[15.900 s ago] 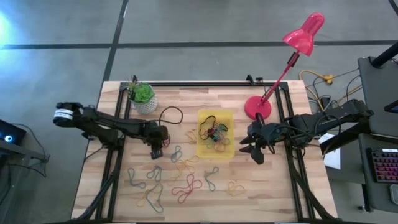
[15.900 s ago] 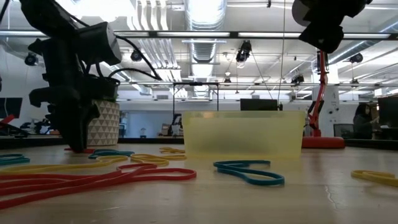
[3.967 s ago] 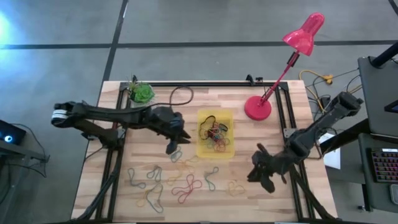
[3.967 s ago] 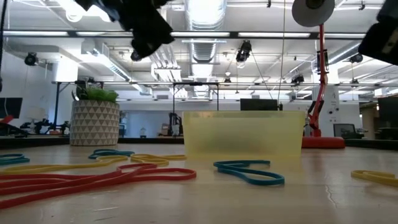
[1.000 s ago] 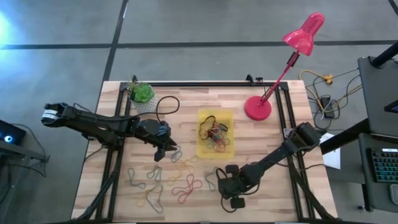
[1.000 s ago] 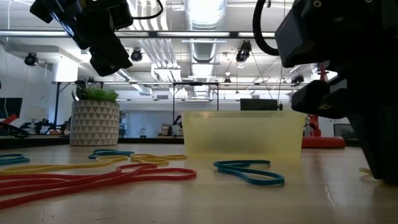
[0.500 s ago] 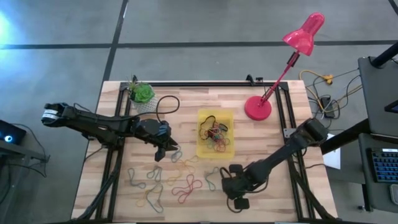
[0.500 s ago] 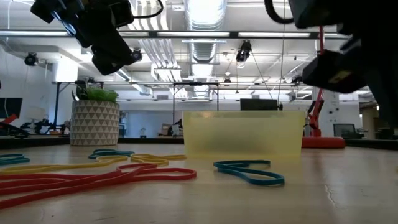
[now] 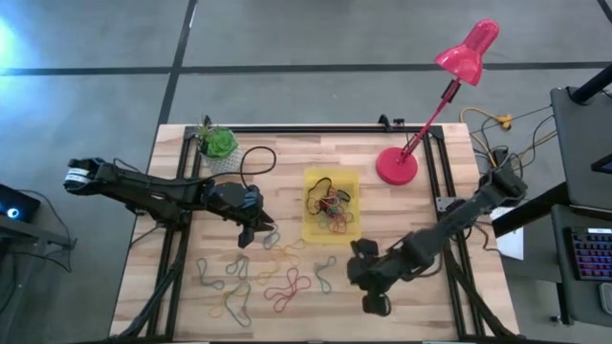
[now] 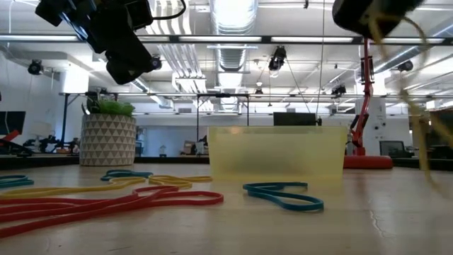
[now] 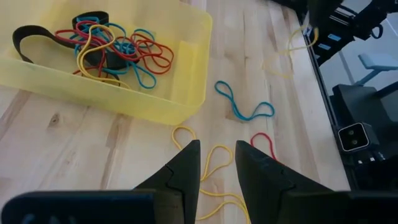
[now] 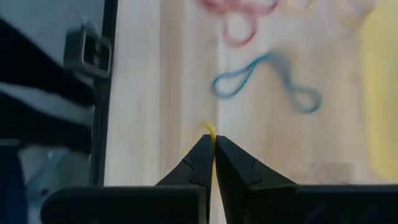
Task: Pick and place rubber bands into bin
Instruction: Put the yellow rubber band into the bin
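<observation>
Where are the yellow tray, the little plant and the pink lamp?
yellow tray point(image 9: 311, 229): high view, bare floor by its left wall.
little plant point(image 9: 218, 142): high view, green leaves.
pink lamp point(image 9: 468, 53): high view, its shade.

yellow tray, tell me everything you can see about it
The yellow tray is a shallow rectangular bin of translucent yellow plastic, resting flat and open-topped on the wooden table near its middle. Inside lies a tangle of rubber bands in red, blue, yellow and black. More loops lie on the wood around it. Neither gripper touches it.

Right gripper point(image 12: 214, 144) pinched closed, raised; left gripper point(image 11: 216, 163) parted.
</observation>
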Available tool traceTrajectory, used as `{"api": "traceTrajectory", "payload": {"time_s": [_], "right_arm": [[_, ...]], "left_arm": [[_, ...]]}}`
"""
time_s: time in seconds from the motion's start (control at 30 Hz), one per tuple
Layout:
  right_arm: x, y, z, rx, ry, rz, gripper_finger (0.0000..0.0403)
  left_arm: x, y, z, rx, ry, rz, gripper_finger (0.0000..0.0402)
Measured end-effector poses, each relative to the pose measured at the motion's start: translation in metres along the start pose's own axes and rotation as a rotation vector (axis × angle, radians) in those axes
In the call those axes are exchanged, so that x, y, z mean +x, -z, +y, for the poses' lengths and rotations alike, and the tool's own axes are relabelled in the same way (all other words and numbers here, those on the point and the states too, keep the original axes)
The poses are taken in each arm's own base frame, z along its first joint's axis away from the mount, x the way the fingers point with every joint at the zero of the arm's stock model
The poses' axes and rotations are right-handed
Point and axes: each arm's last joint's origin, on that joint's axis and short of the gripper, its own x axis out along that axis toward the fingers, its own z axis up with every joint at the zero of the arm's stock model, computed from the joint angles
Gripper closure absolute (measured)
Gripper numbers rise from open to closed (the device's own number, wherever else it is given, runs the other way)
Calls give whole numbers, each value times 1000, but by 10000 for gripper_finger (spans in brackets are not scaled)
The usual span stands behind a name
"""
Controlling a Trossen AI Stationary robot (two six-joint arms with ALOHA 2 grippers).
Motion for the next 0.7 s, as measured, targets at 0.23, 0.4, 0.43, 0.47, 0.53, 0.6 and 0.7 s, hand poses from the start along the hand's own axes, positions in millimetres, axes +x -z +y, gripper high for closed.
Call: {"api": "traceTrajectory", "payload": {"time_s": [0.23, 0.4, 0.43, 0.47, 0.53, 0.6, 0.7], "right_arm": [[-46, -10, -10, 35, 107, -225, 395], [-75, -17, -22, 50, 201, -376, 395], [-79, -18, -25, 47, 220, -396, 395], [-83, -20, -29, 46, 238, -415, 395], [-91, -23, -36, 41, 272, -443, 395], [-96, -27, -45, 29, 299, -456, 395], [-99, -35, -59, 18, 344, -464, 395]], "left_arm": [[0, 0, 0, -2, 1, -3, 316], [0, -1, 0, -8, 3, -8, 316], [0, -1, 0, -8, 3, -9, 316], [0, -1, 0, -8, 5, -12, 316], [0, -3, -1, -7, 11, -29, 316], [0, -4, -2, -6, 16, -43, 316], [0, -6, -2, -4, 23, -60, 316]]}}
